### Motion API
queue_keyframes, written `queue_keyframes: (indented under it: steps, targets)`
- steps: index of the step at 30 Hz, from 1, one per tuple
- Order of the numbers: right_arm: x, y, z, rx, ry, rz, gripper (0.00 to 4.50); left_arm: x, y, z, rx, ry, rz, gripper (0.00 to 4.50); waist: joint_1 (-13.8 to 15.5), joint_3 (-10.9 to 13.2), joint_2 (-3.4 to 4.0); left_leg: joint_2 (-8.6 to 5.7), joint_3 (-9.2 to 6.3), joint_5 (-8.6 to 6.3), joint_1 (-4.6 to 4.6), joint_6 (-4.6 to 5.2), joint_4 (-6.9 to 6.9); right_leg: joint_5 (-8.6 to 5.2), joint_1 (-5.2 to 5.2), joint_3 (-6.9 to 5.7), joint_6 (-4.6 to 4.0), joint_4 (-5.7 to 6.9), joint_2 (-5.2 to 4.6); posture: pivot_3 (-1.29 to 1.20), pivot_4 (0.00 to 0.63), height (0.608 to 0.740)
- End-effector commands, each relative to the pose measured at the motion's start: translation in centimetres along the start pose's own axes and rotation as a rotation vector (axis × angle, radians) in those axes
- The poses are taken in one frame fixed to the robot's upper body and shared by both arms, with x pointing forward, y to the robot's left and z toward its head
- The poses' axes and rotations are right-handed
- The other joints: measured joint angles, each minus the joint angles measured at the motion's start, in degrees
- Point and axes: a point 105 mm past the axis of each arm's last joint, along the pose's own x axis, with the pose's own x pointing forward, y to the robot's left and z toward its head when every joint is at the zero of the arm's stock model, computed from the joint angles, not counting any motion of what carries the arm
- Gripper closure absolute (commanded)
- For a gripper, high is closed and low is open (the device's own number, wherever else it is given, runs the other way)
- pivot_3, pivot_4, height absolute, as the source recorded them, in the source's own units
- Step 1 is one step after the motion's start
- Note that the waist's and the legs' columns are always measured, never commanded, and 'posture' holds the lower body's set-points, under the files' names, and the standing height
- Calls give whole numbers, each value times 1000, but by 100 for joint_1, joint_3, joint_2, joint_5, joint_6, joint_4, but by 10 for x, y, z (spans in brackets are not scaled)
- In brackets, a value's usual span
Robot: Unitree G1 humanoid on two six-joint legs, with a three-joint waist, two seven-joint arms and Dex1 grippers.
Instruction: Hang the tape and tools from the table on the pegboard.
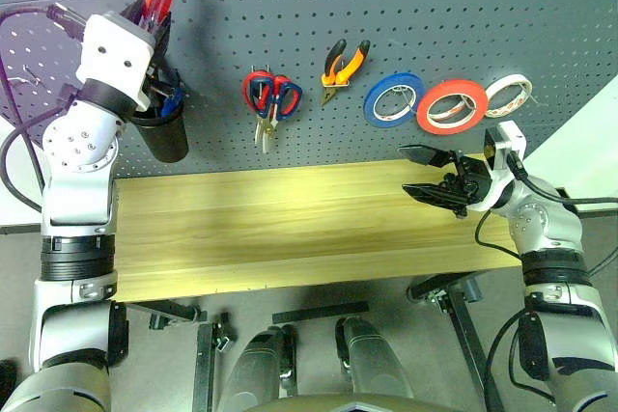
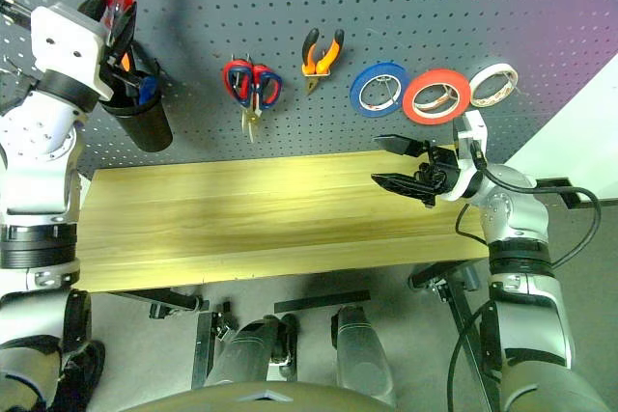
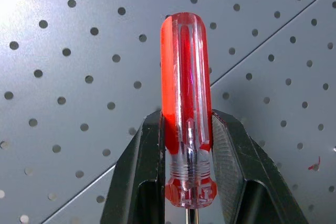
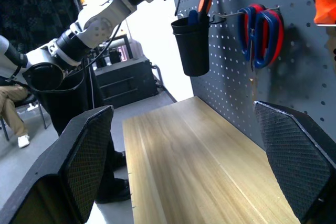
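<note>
Nearly there, by the look of it: the pegboard (image 1: 319,16) carries almost everything and the tabletop (image 1: 290,229) lies bare between the two arms. Up on the hooks, just above and beyond the right end effector (image 1: 422,173), hangs the red tape (image 1: 452,106), flanked by the blue roll (image 1: 393,98) and the white roll (image 1: 508,93). Further along toward the left arm hang the pliers (image 1: 344,67) and a pair of red-handled scissors (image 1: 270,98); the black-handled scissors I cannot make out anywhere.

So what is left, I'd judge, is the slim screwdriver (image 3: 187,108), and it is in play right now. The left end effector (image 3: 188,150) is clamped tight on the lower part of its clear red handle, the two black fingers (image 3: 142,182) pressing either side, handle pointing up against the board. It sits high, right over the black cup (image 1: 162,132) hanging on the pegboard, where an orange-and-black screwdriver (image 4: 205,1) already stands. That reads as the last tool waiting to be dropped or hooked into place.

The right end effector, meanwhile, hovers well above the tabletop's right end, jaws spread wide, gripping nothing and touching nothing.
</note>
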Motion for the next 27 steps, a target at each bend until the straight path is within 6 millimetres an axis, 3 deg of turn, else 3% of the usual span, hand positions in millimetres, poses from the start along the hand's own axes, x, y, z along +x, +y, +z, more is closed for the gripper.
queue_keyframes:
  steps: [1, 14, 27]
  targets:
    - [-4, 4, 10, -40, 13, 1, 0, 2, 6, 12, 14, -64, 38, 3638, 2, 1, 0, 0, 0, 0, 0, 0, 0, 0, 0, 0, 0, 0, 0, -239, 196, 740]
    - [-11, 9, 14, -27, 44, -7, 0, -22, -5, -13, -22, -17, 86, 3638, -47, 5, 6, 2, 0, -3, 0, 6, -1, -1, 1, 3, -1, -2, -4, -255, 219, 740]
    - [-7, 4, 12, -19, 39, -1, 0, -65, 10, -23, -47, 108, 202, 3638, -156, 7, 9, 3, 1, -11, 3, 0, -5, -1, 1, 6, -2, -3, -4, -214, 214, 740]
